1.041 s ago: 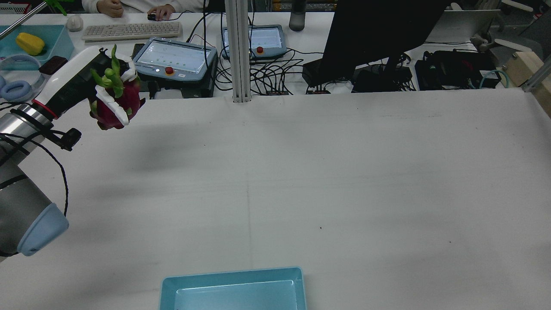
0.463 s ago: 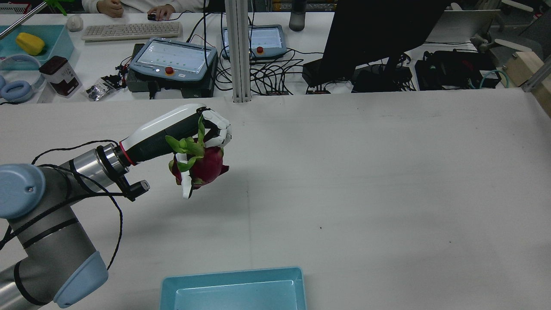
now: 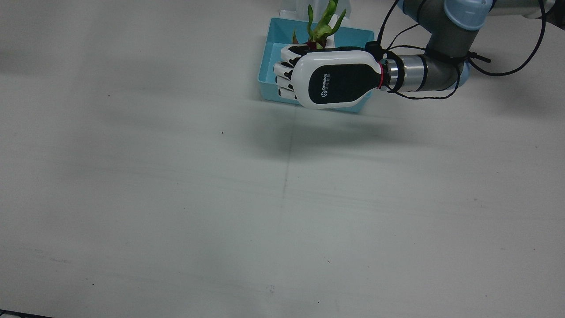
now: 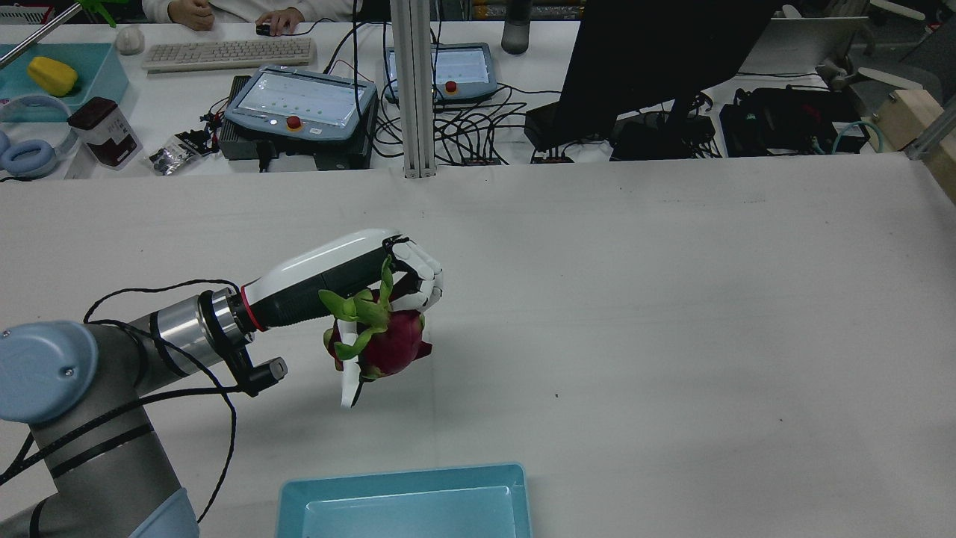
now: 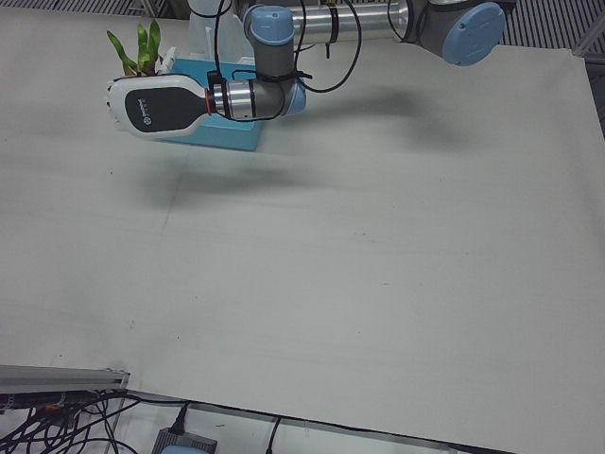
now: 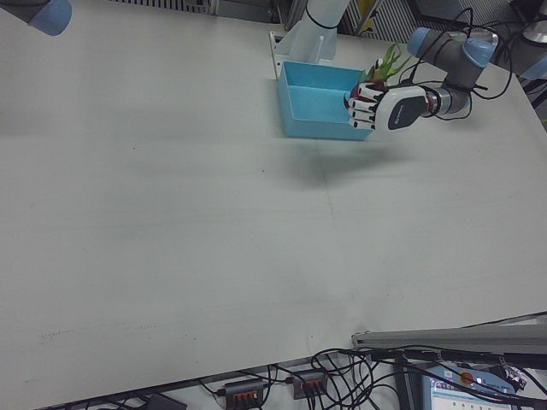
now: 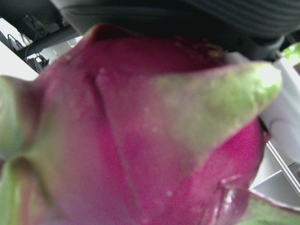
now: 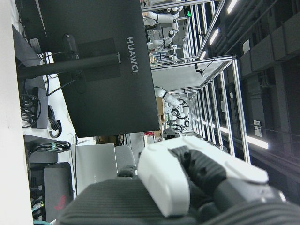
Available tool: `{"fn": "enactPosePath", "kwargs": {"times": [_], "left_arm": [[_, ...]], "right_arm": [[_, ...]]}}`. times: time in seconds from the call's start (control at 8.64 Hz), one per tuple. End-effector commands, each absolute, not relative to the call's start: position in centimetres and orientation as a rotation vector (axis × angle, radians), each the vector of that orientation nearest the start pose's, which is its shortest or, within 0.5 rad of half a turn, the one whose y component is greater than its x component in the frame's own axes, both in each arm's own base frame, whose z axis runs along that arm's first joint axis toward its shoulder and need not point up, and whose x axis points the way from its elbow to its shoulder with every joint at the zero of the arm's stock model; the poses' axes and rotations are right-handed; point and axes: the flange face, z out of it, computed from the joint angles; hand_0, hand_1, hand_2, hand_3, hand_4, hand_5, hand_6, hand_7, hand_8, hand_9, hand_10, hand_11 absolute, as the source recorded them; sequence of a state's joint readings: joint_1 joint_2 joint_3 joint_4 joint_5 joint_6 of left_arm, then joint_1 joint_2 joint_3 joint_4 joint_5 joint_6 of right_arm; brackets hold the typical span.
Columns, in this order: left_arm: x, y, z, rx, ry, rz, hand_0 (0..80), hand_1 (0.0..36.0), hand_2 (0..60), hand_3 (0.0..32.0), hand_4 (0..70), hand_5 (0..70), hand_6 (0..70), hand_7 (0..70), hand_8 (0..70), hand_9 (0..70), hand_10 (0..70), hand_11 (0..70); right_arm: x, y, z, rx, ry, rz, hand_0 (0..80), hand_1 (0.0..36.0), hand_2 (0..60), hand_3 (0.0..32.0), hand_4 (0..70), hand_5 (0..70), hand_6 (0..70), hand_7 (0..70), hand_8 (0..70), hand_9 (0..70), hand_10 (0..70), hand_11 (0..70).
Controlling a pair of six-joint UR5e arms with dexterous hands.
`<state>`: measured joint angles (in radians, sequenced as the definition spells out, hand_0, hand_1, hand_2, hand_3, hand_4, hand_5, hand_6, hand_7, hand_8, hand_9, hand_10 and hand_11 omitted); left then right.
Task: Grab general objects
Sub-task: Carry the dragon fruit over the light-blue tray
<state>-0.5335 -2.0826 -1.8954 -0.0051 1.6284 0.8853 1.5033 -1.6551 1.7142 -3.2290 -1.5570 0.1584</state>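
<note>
Dragon fruit (image 4: 392, 345) magenta, green-tipped — tray (image 4: 407, 501) light blue.

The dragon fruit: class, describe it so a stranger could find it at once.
Start at the wide white table, then follow the robot's left arm to its left hand. The dragon fruit is gripped there, in the air: magenta skin, green leafy tips, the only fruit over the table.

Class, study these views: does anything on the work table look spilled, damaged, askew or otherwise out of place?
Nothing stands out. The left hand holds the dragon fruit above the white table, short of the blue tray, which sits level and empty. No spill or damage shows.
</note>
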Motion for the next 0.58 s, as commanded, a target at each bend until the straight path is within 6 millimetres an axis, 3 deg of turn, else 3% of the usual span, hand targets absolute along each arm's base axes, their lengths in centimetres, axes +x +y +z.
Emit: {"fn": "enactPosePath", "kwargs": {"times": [0.0,0.46], "left_arm": [[50.4,-35.1,22.0,-0.364,2.460,-0.397,41.7,0.0,20.3,0.0,60.6,70.0,70.0,70.0,67.9,70.0,66.8,70.0],[53.7,-29.6,22.7,-0.421,2.407,-0.343,44.4,0.0,20.9,0.0,60.5,70.0,70.0,70.0,65.9,70.0,64.2,70.0]], "right_arm": [[10.4,-46.1,66.5,0.226,2.128,-2.197,0.0,0.0,0.0,0.0,0.0,0.0,0.0,0.0,0.0,0.0,0.0,0.0],[10.4,-46.0,66.6,0.227,2.126,-2.198,0.0,0.0,0.0,0.0,0.0,0.0,0.0,0.0,0.0,0.0,0.0,0.0]]}}
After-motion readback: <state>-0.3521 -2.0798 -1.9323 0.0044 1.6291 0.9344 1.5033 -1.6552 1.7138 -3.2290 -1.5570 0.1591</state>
